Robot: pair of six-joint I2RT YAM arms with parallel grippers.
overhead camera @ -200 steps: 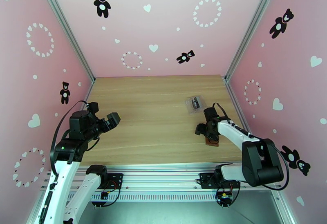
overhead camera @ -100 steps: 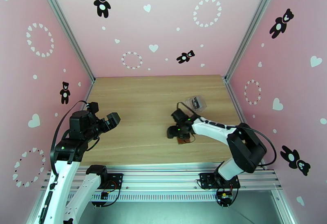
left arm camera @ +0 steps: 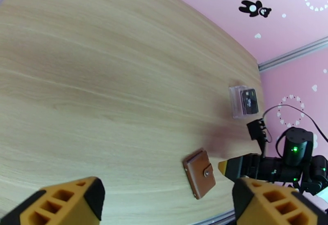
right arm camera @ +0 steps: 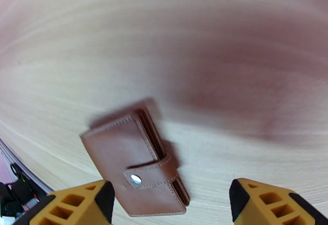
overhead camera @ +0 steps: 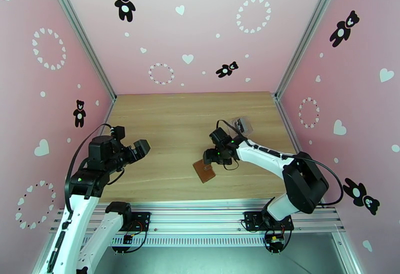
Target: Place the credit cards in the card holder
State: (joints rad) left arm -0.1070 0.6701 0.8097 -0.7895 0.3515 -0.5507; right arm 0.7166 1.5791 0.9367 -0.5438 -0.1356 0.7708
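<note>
Card holder (overhead camera: 205, 171) lies snapped shut on the desk (overhead camera: 170, 120). Right hand (overhead camera: 207, 161) hangs wide just at its 1 o'clock; left hand (overhead camera: 140, 147), also wide, at 10 o'clock.

I see a pale wood-grain table (overhead camera: 165, 130) with two things lying on it. A brown wallet (overhead camera: 204, 171) lies flat near the front edge, a little right of the middle. It sits askew to that edge, folded shut, with its snap tab fastened over the side. Farther back and to the right, well apart from it, I make out a clear case (left arm camera: 235, 102) with a dark card (left arm camera: 249, 101) inside.
</note>
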